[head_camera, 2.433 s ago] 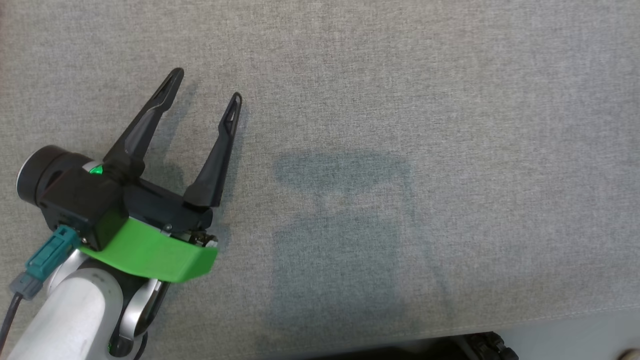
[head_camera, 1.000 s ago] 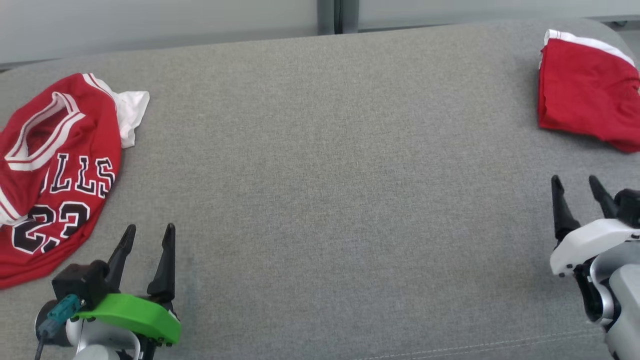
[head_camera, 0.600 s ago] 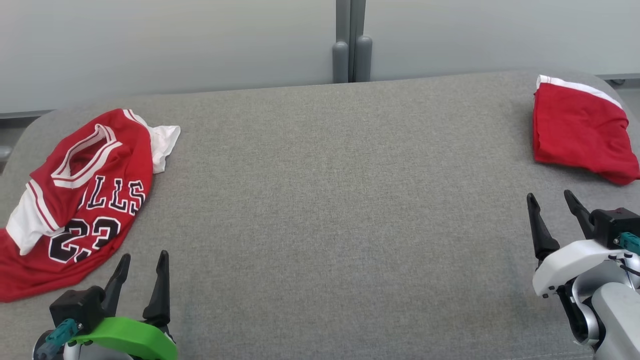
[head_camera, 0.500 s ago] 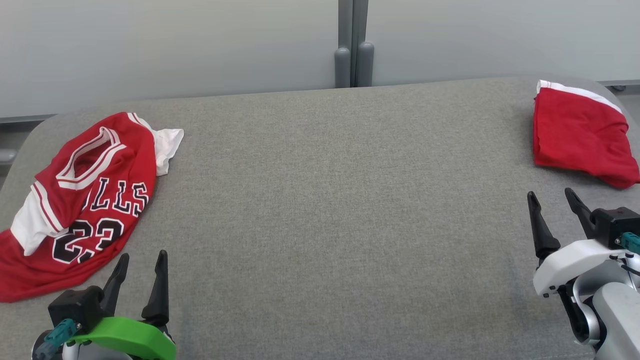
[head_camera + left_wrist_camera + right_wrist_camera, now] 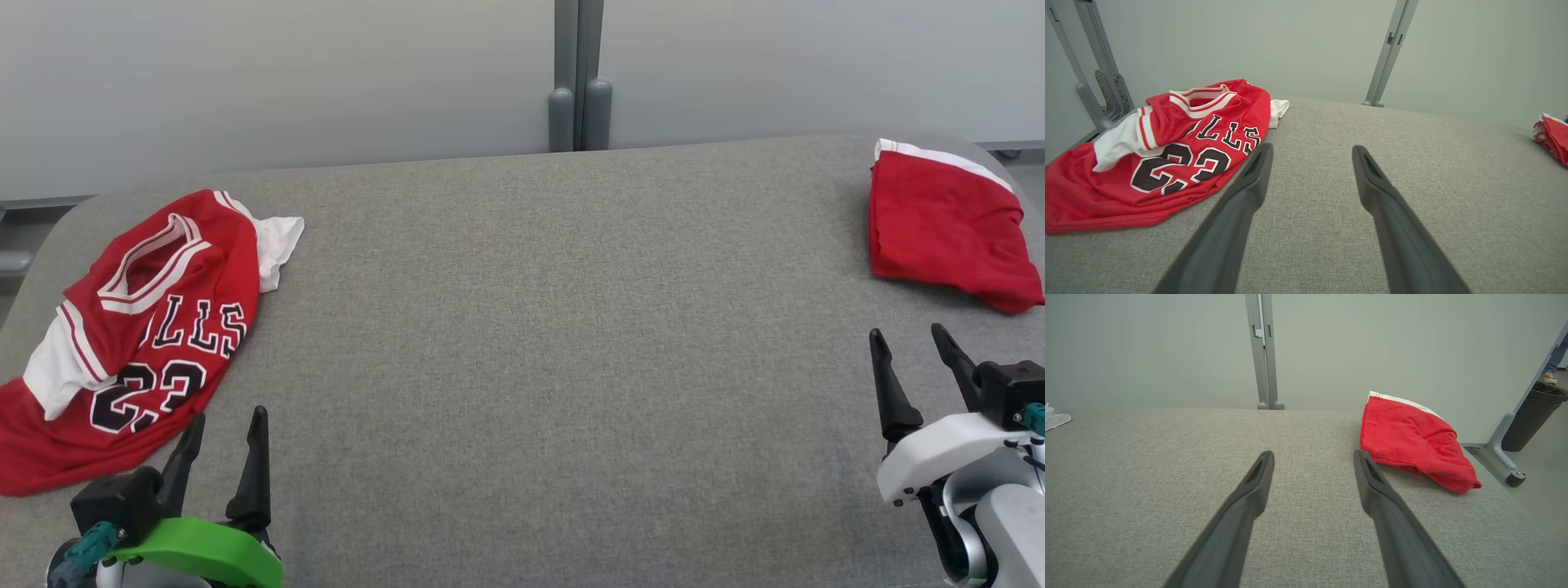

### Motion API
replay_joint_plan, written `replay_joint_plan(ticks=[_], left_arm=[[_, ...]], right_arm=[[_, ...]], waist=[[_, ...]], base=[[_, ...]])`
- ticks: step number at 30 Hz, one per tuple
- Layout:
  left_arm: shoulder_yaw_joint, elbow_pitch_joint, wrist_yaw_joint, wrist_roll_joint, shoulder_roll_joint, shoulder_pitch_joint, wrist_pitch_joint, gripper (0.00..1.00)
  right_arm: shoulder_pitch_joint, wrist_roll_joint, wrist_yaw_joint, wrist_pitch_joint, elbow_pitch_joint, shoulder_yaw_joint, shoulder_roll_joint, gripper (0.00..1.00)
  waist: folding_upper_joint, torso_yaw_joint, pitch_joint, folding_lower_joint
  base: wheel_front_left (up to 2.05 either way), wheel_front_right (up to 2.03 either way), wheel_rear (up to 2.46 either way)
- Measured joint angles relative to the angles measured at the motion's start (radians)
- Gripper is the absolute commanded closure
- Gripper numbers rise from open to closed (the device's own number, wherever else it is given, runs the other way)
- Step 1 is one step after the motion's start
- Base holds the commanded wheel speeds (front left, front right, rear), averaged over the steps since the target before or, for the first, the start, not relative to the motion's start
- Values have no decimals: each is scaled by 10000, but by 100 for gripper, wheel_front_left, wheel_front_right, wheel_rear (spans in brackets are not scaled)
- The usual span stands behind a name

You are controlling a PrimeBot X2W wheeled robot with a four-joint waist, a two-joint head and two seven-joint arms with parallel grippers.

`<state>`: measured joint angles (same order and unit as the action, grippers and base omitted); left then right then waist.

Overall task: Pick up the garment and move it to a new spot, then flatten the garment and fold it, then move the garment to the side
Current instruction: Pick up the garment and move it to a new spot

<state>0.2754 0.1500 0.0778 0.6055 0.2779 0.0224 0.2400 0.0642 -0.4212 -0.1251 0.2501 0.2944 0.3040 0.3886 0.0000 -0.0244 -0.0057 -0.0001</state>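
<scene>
jersey (image 5: 163, 327) lettering partly hidden, hem cropped

A wide table (image 5: 539, 327) covered in grey woven fabric, with rounded corners, carries 2 things. A crumpled red jersey (image 5: 139, 343) with white trim and a black 23 lies at its left end. A folded red garment (image 5: 939, 220) with a white edge lies at the far right corner, well apart.

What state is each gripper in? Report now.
Left gripper: open, holding nothing, just short of the red jersey.
Right gripper: open, holding nothing.
</scene>
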Motion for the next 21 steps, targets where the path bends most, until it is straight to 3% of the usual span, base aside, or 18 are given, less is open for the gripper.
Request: replay_joint_plan(ticks=[11,21], left_arm=[[56,-2,-219,-33,2,1,31,0],[73,8,-245,-109,0,-9,33,0]], right_arm=[[-432,190,0,2,-249,-397,-67,0],[-546,439,0,2,-543,-395,-73,0]], waist=[[0,141,-3,0],[0,920,9,0]], base=[[0,0,0],[0,0,0]])
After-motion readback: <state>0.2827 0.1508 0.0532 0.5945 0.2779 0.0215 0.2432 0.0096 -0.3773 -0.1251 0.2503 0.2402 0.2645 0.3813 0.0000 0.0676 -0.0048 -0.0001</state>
